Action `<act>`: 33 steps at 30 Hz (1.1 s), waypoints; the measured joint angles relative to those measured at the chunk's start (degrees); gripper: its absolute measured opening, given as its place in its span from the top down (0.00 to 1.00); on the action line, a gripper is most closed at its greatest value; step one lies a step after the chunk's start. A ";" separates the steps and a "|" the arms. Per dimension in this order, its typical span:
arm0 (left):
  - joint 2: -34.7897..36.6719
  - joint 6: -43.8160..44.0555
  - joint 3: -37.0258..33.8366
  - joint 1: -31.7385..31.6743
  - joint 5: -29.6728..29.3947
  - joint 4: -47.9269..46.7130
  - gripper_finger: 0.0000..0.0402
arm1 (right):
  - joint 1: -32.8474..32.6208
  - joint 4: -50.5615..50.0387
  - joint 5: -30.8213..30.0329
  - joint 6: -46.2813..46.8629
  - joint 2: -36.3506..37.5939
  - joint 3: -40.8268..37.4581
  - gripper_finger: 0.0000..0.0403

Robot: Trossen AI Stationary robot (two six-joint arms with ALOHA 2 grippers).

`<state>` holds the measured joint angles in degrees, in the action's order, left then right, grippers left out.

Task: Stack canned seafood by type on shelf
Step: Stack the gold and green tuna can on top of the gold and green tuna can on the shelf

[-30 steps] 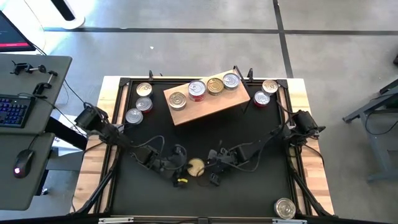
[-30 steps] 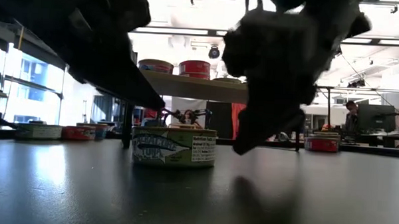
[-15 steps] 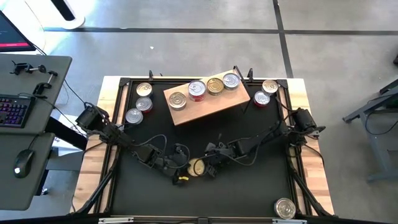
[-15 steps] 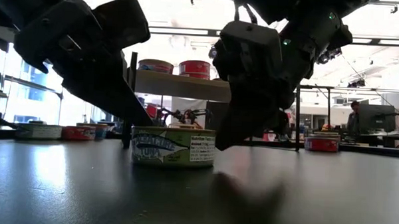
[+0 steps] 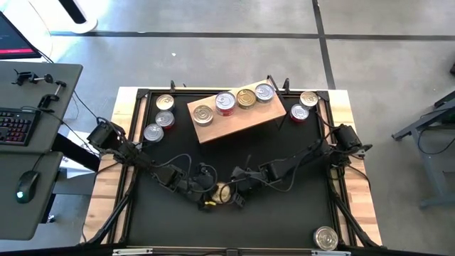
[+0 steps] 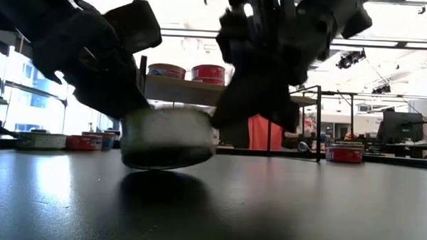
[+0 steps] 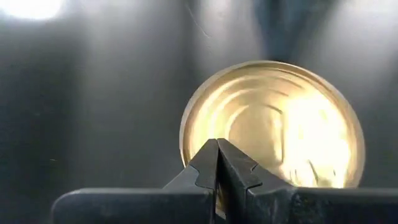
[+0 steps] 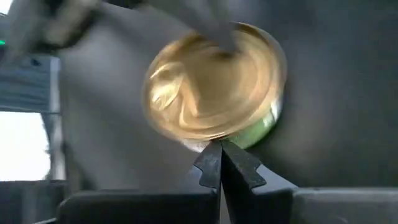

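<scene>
While the black-topped table [image 5: 298, 213] carries most of the tins untouched, the action sits near the middle of its front half, well short of the flat light-brown wooden shelf [image 5: 242, 121] that lies angled toward the back edge. Four short round silver- and gold-lidded tins [image 5: 234, 99] stand in a row on that shelf; more wait near the table's back-left and back-right corners, and one by the front-right corner.

Between the two dark arms lies one short gold-lidded tin with a green label side [image 6: 166, 136] — tipped, its near edge off the table in the low view. The left gripper [image 7: 217, 163] meets it from the left side, the right gripper [image 8: 219, 163] from the right, each with fingers pressed together and tips at the tin's rim, pinching nothing. Neither arm is clearly nearer — the tin is squeezed between them. Its flat round axis leans rather than standing upright, so it likely needs settling before any grasp.
</scene>
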<state>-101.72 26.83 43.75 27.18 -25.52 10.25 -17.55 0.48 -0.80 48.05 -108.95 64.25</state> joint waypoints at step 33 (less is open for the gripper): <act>21.10 8.72 -0.20 0.05 -5.51 -33.84 1.00 | 9.78 -0.53 6.57 -28.91 8.10 5.43 0.97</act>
<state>-80.62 35.55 43.55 27.23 -31.03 -23.59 -7.76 -0.05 5.77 19.13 -100.84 69.69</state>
